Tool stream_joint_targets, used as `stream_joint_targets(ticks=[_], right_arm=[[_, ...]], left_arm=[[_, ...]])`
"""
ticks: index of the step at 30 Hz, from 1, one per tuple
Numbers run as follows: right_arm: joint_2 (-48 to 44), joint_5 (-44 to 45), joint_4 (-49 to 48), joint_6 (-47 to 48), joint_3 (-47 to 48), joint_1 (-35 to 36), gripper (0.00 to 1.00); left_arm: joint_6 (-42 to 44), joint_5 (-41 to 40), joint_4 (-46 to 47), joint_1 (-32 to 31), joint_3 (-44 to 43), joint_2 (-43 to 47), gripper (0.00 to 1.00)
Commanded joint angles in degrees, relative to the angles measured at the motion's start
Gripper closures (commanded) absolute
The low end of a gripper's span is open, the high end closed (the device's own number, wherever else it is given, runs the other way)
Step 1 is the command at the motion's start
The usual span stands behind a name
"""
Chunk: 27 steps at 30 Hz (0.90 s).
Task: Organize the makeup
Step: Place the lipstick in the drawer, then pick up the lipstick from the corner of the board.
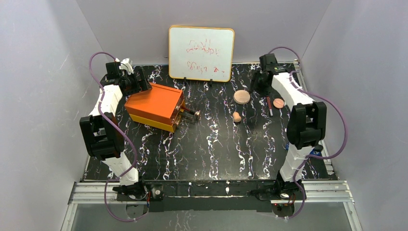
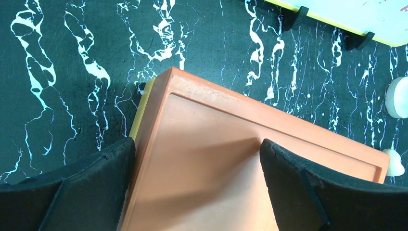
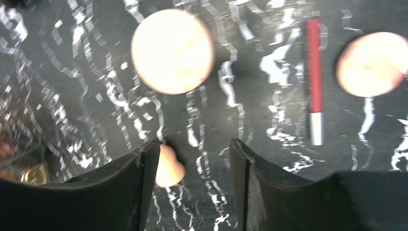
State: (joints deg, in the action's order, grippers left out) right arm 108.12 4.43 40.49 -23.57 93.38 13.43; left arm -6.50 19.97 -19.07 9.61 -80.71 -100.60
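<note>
The makeup lies on the dark marbled table at the back right. There is a large tan disc point(image 1: 242, 97) point(image 3: 172, 51), a smaller peach disc point(image 1: 278, 102) point(image 3: 371, 64), a red stick with a silver end point(image 1: 270, 107) point(image 3: 314, 82) and a tan egg-shaped sponge point(image 1: 236, 117) point(image 3: 169, 167). My right gripper point(image 1: 260, 82) point(image 3: 192, 149) hangs open above them with nothing between its fingers. In the right wrist view the sponge shows just past the left finger. My left gripper point(image 1: 137, 79) point(image 2: 197, 147) stands open over the orange box's back corner, holding nothing.
The orange box point(image 1: 154, 106) point(image 2: 231, 159) sits at the left, with a clear drawer point(image 1: 188, 115) pulled out toward the middle and small items in it. A whiteboard point(image 1: 201, 53) stands at the back centre. Grey walls close in the table.
</note>
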Motion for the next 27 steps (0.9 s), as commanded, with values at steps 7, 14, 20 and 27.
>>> stream_joint_targets(ticks=[7,14,20,27], right_arm=[[1.6,10.8,-4.0,-3.2,-3.9,-6.6,0.49],[1.5,12.7,-5.6,-5.3,-10.3,-8.4,0.54],[2.0,12.8,-7.0,-5.8,-13.7,-9.7,0.55],[2.3,13.0,-8.0,-5.1,-14.9,-10.6,0.55]], left_arm=[[2.8,-2.0,-10.8,-1.1,3.5,-1.6,0.05],[2.8,-2.0,-10.8,-1.1,3.3,-1.8,0.05],[2.8,-2.0,-11.0,-1.1,3.1,-1.7,0.05],[2.8,-2.1,-11.2,-1.1,2.9,-1.7,0.05]])
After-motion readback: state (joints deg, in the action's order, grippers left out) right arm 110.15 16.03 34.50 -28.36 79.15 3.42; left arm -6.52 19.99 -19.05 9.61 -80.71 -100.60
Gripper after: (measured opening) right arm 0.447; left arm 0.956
